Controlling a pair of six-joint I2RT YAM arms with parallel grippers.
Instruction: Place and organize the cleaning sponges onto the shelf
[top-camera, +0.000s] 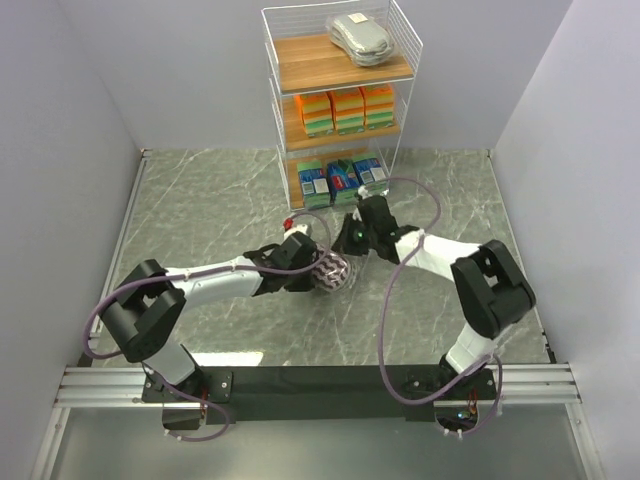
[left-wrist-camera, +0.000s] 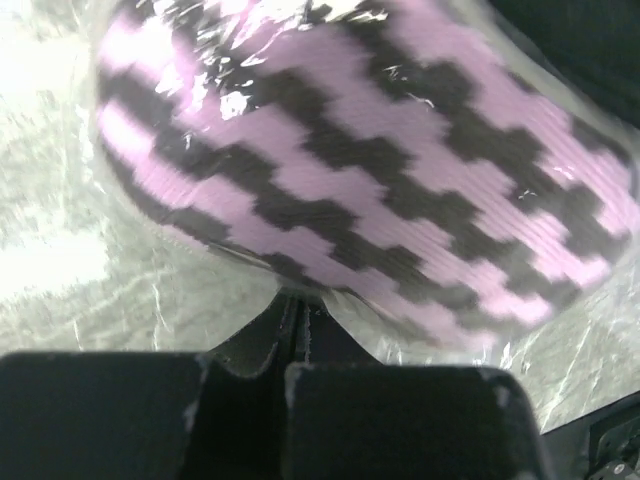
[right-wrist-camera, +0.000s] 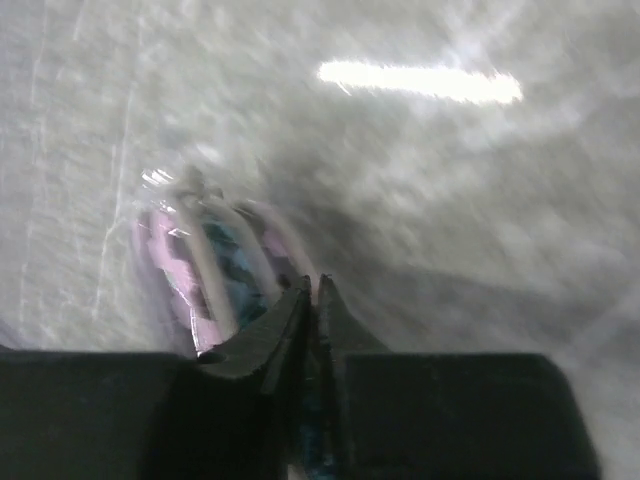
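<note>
Where your left gripper (top-camera: 315, 270) meets the purple sponge (top-camera: 336, 272), at mid-table in front of the shelf (top-camera: 305, 62), its fingers are pressed together on the edge of the wrap (left-wrist-camera: 560, 360). Your left wrist view shows the two dark pads (left-wrist-camera: 250, 350) meeting just under the oval pack, with the film gathered between them; the sponge fills most of that view, purple with dark wavy stripes.

Your right gripper (top-camera: 347, 252) comes in from the other side, pointing down and left at the same sponge, its tips just beside it. In your right wrist view its fingers (right-wrist-camera: 272, 335) are closed up, tips touching; the picture is too blurred to tell you whether they pinch any film; the sponge shows beyond them to the left, smeared.

The sponge is off the shelf, low over the grey marbled table (top-camera: 200, 200); whether it rests on the table or hangs just above it, you cannot tell.

On the shelf, the top tier holds the grey pack (top-camera: 362, 38) toward its right side; the middle tier holds three orange packs (top-camera: 346, 108) in a row; the bottom tier holds three blue packs (top-camera: 342, 180) side by side. The shelf stands against the far wall, well apart from both arm bases.
</note>
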